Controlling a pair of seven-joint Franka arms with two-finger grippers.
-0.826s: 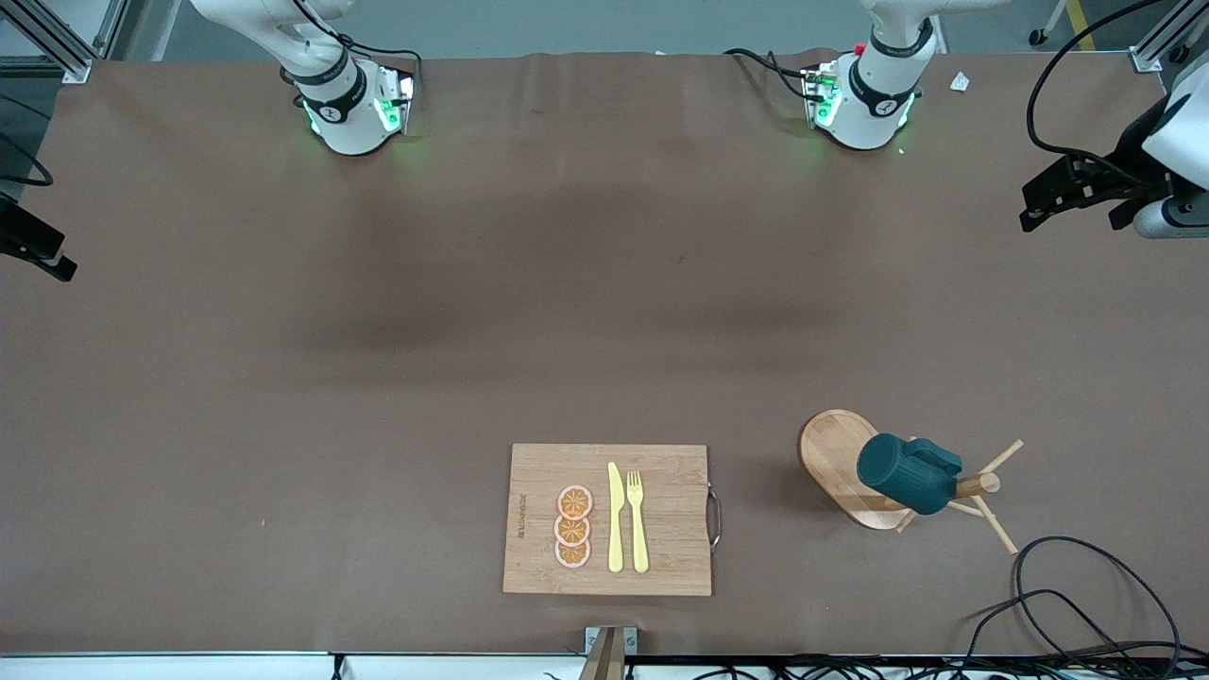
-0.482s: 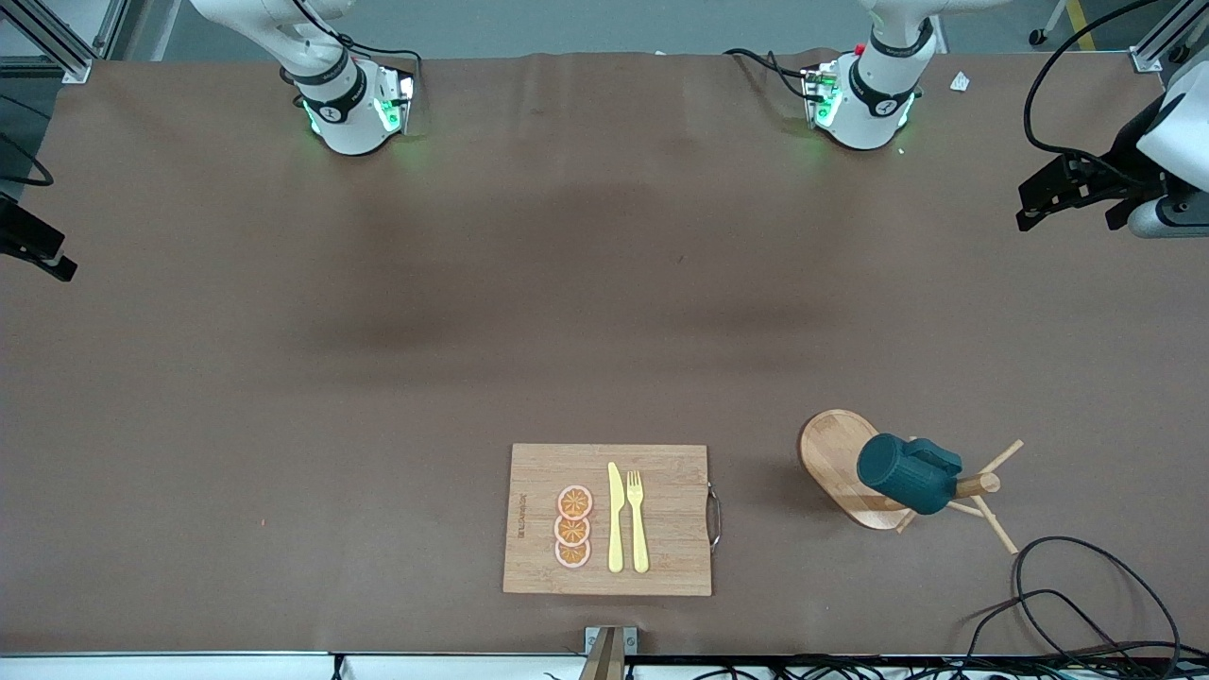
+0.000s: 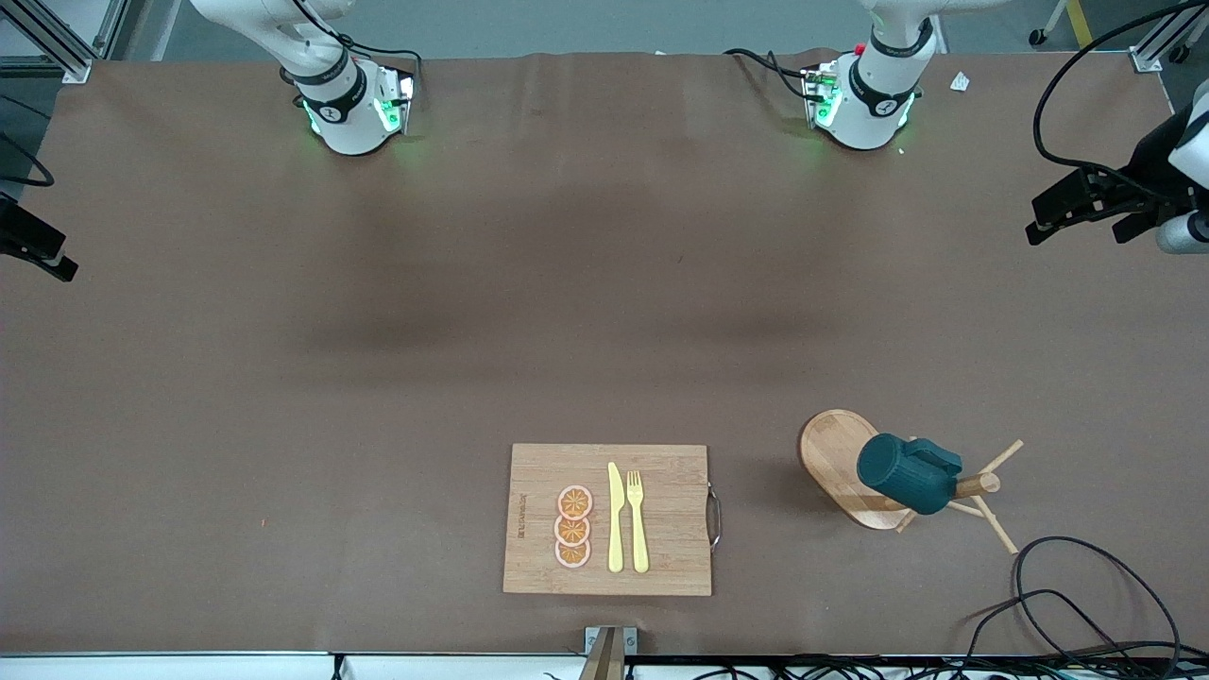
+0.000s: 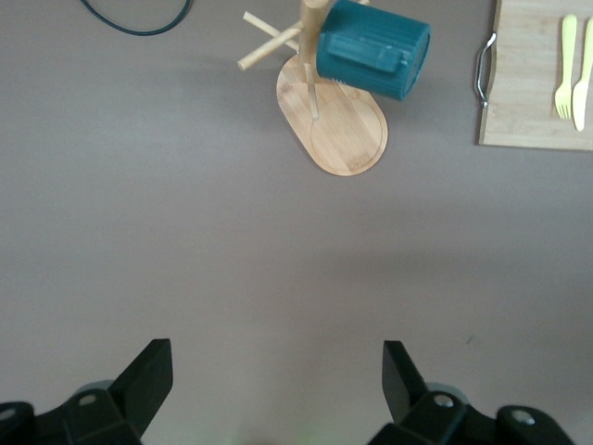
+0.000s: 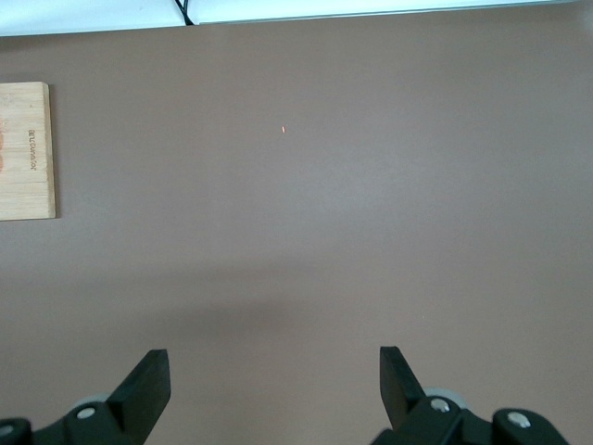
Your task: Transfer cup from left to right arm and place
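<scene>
The dark teal ribbed cup (image 3: 909, 482) hangs tilted on a peg of a wooden mug tree (image 3: 836, 451), near the front camera, toward the left arm's end of the table. It also shows in the left wrist view (image 4: 375, 60), above the tree's oval base (image 4: 345, 139). My left gripper (image 3: 1079, 227) is open and empty, up over the left arm's end of the table, well apart from the cup; its wrist view (image 4: 278, 371) shows bare table between the jaws. My right gripper (image 3: 42, 253) is open and empty at the right arm's end (image 5: 273, 380).
A wooden cutting board (image 3: 609, 519) with a metal handle lies near the front edge, bearing a yellow knife (image 3: 615, 518), a yellow fork (image 3: 638, 519) and orange slices (image 3: 573, 527). Black cables (image 3: 1086, 595) loop near the mug tree.
My left gripper has shifted slightly toward the table's end and lower in the front view. The cup, the board and the right arm have not moved.
</scene>
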